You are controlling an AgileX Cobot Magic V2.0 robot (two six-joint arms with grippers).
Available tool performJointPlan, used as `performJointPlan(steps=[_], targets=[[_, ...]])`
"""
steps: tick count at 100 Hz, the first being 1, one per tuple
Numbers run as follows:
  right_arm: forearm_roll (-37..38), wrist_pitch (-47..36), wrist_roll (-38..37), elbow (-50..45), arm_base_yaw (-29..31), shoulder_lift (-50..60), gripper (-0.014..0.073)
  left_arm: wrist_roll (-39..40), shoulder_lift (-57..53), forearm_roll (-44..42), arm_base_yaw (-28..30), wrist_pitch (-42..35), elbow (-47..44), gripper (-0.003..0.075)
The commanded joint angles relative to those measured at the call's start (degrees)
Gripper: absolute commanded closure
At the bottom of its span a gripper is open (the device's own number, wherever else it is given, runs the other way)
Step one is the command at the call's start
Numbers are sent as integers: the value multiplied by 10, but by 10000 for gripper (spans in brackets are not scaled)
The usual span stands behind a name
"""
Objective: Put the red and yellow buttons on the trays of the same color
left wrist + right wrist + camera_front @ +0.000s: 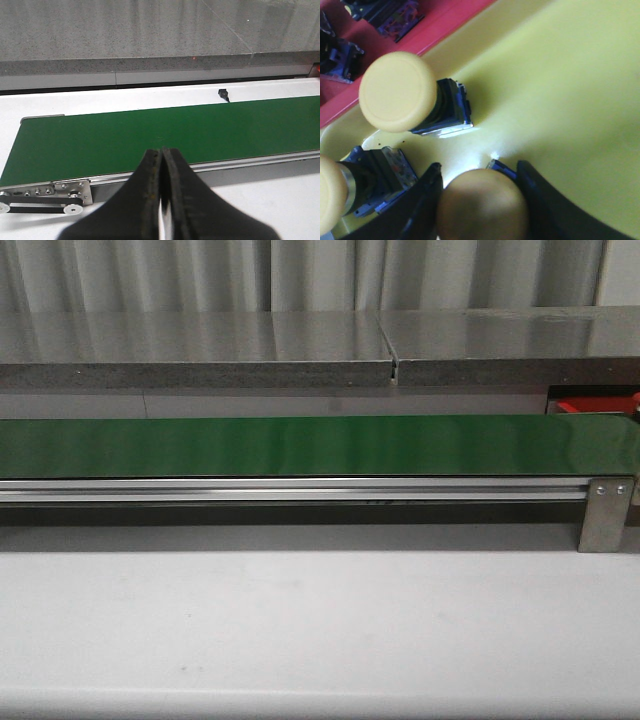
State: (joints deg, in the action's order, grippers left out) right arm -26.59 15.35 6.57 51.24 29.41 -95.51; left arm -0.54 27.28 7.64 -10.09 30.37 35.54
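From the front you see the green conveyor belt [300,445] running across the white tabletop [300,620], its metal end bracket [605,512] at the right, and a sliver of red tray [595,406] just past the belt's far right end; neither arm shows here. In your left wrist view the left pincer [161,160] hangs over the near edge of the belt [165,135], its black fingers [145,190] pressed together with nothing between them, and no button lies on the belt below it. In your right wrist view the yellow tray [560,90] fills most of the frame, with the red tray [395,40] alongside it holding dark button bodies. The yellow tray carries one yellow button [397,92] lying on its side and a second yellow button [335,192] at the frame's edge. Your right pincer [480,197] sits inside this tray, its fingers [422,205] parted around the cap of a third yellow button [482,207], close against either side of it.
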Motion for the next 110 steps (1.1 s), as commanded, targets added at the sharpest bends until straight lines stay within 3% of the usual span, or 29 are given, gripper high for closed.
performJointPlan(steps=[1,27,47,70,82,101,110], targets=[[-15,-28,2,13,5,17,376,5,2,7,-4,-45,15,741],[-14,-26,7,13,5,17,69,5,2,7,-4,-45,15,741],[-9,-23,8,13,5,43,64,5,2,7,-4,-45,15,741],[61,-8,14,13,2,115,67,5,2,7,-4,-45,15,741],[89,1,18,13,-17,156,188,5,2,7,-4,-45,15,741],[130,14,18,13,-87,216,640,5,2,7,-4,-45,15,741],[132,18,18,13,-127,237,657,5,2,7,-4,-45,15,741]])
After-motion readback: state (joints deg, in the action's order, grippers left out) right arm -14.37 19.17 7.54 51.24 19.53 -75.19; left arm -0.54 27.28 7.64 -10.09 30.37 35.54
